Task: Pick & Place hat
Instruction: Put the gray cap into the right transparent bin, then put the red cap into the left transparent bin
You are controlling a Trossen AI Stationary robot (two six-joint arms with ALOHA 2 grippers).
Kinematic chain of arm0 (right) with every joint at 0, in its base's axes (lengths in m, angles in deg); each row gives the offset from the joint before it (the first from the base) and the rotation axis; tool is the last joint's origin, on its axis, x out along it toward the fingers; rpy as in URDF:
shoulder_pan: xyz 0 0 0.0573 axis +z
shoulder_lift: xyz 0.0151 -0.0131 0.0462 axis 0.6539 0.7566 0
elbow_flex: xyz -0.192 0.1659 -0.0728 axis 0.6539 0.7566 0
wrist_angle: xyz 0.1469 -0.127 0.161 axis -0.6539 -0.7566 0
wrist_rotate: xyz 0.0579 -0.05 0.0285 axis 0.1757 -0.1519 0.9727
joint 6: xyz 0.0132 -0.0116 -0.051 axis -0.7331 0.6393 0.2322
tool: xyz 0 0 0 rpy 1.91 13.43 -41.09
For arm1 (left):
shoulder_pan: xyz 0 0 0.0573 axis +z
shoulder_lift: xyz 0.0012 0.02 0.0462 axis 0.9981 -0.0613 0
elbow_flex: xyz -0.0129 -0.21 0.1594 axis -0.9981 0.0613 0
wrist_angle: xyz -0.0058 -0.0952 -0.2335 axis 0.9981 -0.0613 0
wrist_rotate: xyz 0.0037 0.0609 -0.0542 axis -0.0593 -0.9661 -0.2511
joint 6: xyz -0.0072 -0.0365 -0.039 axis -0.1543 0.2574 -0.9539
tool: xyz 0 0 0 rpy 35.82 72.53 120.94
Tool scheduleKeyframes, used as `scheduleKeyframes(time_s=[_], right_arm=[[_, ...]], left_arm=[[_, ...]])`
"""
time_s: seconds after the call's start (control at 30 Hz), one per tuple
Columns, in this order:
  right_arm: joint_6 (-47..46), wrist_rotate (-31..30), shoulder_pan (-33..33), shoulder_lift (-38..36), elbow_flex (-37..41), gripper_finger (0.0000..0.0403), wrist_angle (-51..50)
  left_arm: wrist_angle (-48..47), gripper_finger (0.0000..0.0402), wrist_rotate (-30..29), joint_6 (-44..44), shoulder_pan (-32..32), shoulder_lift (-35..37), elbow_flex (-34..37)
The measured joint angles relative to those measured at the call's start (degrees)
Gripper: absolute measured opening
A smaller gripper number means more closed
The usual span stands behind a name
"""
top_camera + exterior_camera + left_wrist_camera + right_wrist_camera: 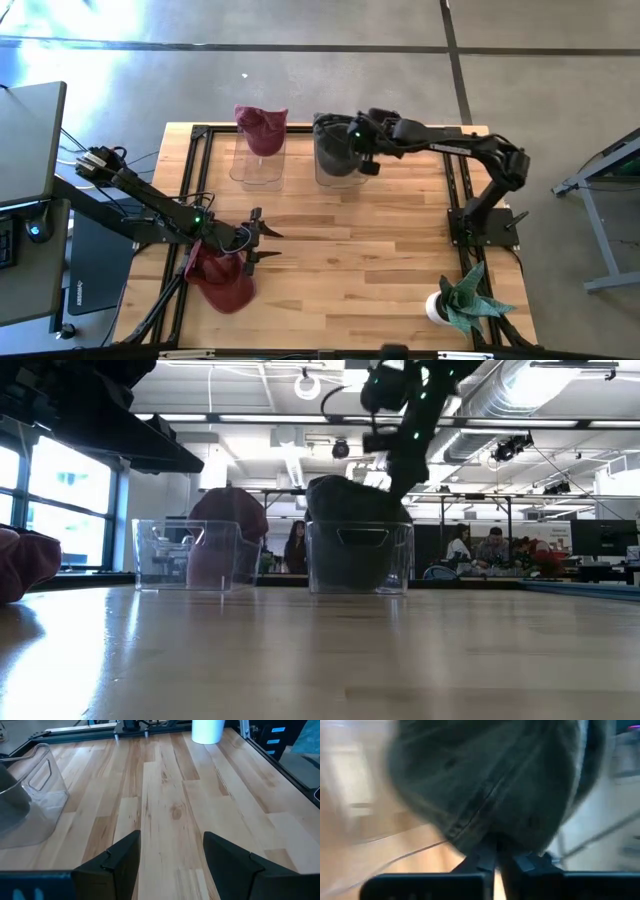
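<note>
A dark grey hat (335,152) sits in a clear container (340,178) at the far middle of the table, and its crown rises above the rim in the low view (352,510). My right gripper (366,141) is over that container, shut on the hat (490,785). A maroon hat (262,128) sits in a second clear container (258,170) to its left. Another maroon hat (222,277) lies on the table at the near left. My left gripper (256,240) hovers beside this hat, open and empty (172,860). My right gripper pinches a fold of the dark grey hat's cloth (492,837) between its two fingertips, beside a stitched seam. The fingers come from the table's right, slanting down. The hat's lower part sits inside the clear container (358,560).
A white pot with a green plant (462,303) stands at the near right corner and also shows in the left wrist view (207,730). Black frame rails (200,150) run along the table's sides. Bare wood (360,260) lies between the arms. People sit in the room beyond (490,550).
</note>
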Motion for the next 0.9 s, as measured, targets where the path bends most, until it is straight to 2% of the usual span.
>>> scheduleKeyframes(time_s=[0.17,0.3,0.43,0.53,0.63,0.8,0.9], right_arm=[[5.91,-4.64,-1.56,4.43,0.04,0.0017,11.63],[10.61,-3.28,-1.41,6.49,0.04,0.0017,17.56],[11.84,-4.30,-0.98,6.91,0.04,0.0006,16.69],[9.57,-8.03,0.41,5.29,0.07,0.0002,14.61],[6.21,-8.48,2.53,2.86,0.07,0.0006,12.36],[-1.88,-5.57,6.35,-1.67,0.07,0.0058,8.57],[-9.60,-3.97,8.77,-5.02,0.07,0.0112,5.35]], left_arm=[[-0.03,0.0209,0.00,0.23,0.00,0.00,-0.02],[-0.01,0.0209,-0.01,0.23,0.00,0.00,0.00],[-0.06,0.0209,0.02,0.23,0.00,0.00,-0.02],[-0.10,0.0209,0.21,0.23,0.00,0.00,-0.02],[-0.65,0.0209,0.00,0.21,0.00,0.00,0.00],[-1.28,0.0209,-1.41,-0.96,-0.02,0.00,-0.24],[-8.03,0.0209,-3.12,-3.23,-0.41,0.00,-3.46]])
